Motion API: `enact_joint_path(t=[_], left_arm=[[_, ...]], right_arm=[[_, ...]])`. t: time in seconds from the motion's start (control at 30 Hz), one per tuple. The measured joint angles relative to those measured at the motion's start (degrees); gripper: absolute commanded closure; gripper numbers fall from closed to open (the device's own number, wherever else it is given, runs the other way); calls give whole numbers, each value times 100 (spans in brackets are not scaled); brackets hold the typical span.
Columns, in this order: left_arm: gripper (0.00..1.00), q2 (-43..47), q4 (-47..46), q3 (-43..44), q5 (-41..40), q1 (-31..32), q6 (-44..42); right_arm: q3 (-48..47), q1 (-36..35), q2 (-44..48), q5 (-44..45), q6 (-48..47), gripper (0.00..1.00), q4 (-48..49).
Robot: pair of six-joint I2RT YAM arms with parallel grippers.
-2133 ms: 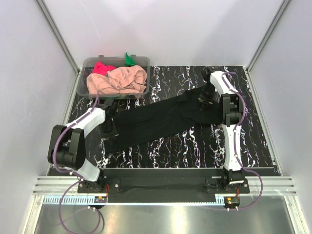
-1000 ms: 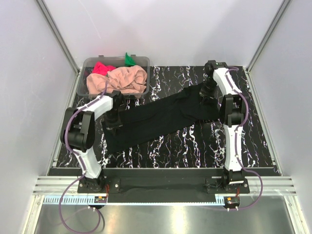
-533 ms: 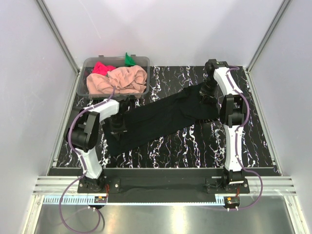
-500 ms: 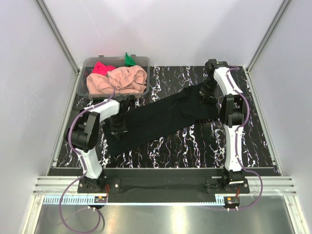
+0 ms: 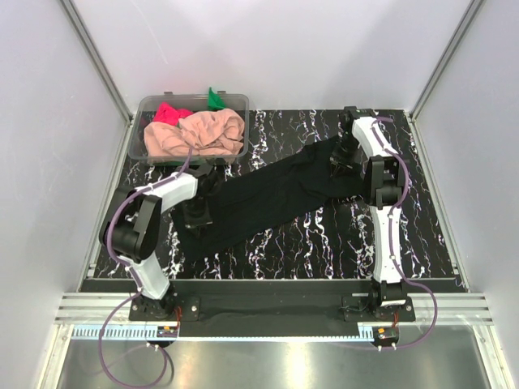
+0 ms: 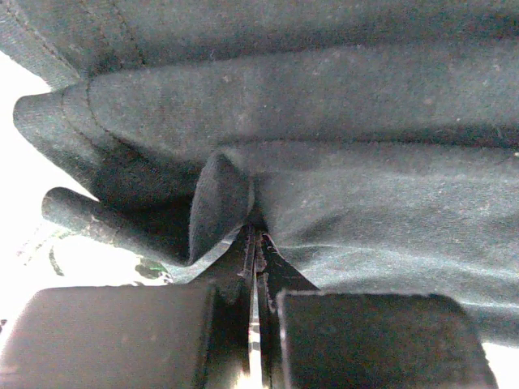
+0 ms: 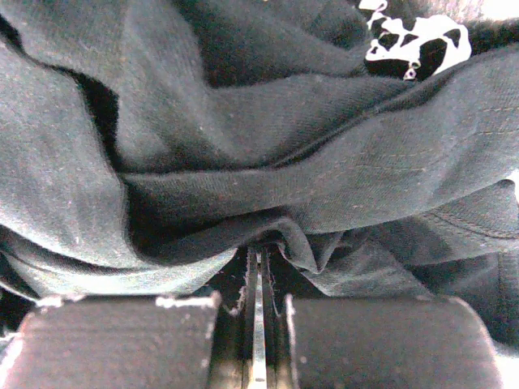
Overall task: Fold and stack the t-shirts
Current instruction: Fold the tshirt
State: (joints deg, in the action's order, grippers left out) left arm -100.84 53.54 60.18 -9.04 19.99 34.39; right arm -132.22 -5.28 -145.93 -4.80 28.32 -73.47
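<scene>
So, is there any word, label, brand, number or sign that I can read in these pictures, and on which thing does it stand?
No text can be read.
The black t-shirt and the clear plastic tub show no print or label.
The pale blue strip along the near rail bears fine marks like a scale, too small to read.

**One black t-shirt on a white-veined black marble desk**

Its cloth looks plain, a dusty charcoal up close. The clear tub shows a peach-pink t-shirt, a bright pink-red t-shirt and a green t-shirt, apparently unpatterned, though little shows.
</scene>
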Motion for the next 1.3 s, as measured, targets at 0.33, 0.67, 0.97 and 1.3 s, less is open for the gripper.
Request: enact_joint_path(t=[0.33, 0.67, 0.97, 1.3], left_arm=[[100, 61, 94, -81, 33, 466, 260], [100, -46, 339, -15, 190, 1408, 660], [100, -348, 573, 321, 507, 2396, 1056], [100, -590, 678, 623, 691, 2719, 1115]], right_arm=[[-562, 0, -308, 83, 68, 100, -411], [-1641, -2, -872, 109, 83, 100, -953], [-1862, 2, -977, 57, 125, 100, -988], [-2192, 4, -1117, -48, 173, 100, -815]])
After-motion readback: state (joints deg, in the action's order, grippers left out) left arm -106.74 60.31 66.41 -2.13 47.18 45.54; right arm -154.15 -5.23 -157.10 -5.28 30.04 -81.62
